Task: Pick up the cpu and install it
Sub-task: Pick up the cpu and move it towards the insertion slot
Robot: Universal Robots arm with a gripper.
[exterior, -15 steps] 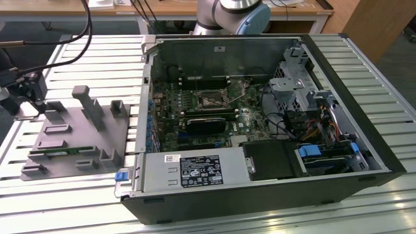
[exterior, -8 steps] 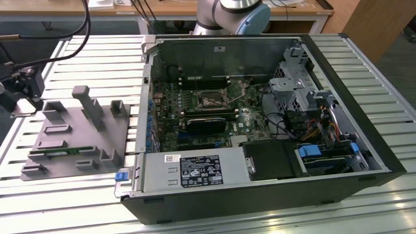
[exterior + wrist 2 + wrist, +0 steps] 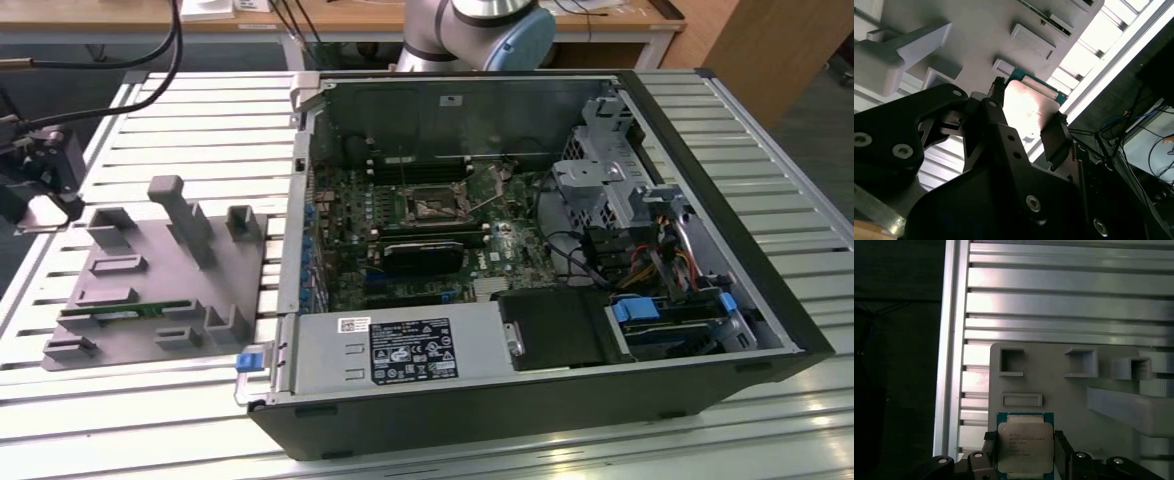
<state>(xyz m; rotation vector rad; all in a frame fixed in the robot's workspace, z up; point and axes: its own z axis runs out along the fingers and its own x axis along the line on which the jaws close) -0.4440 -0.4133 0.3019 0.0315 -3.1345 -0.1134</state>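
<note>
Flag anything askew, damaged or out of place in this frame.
Nothing stands out. The cpu sits square between the fingers of the claw, over the grey fixture tray, and the open computer case looks orderly inside.

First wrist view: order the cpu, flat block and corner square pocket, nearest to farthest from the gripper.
1. cpu, held in the gripper.
2. flat block, on the grey fixture beyond the cpu.
3. corner square pocket, at the fixture's far corner.
</note>
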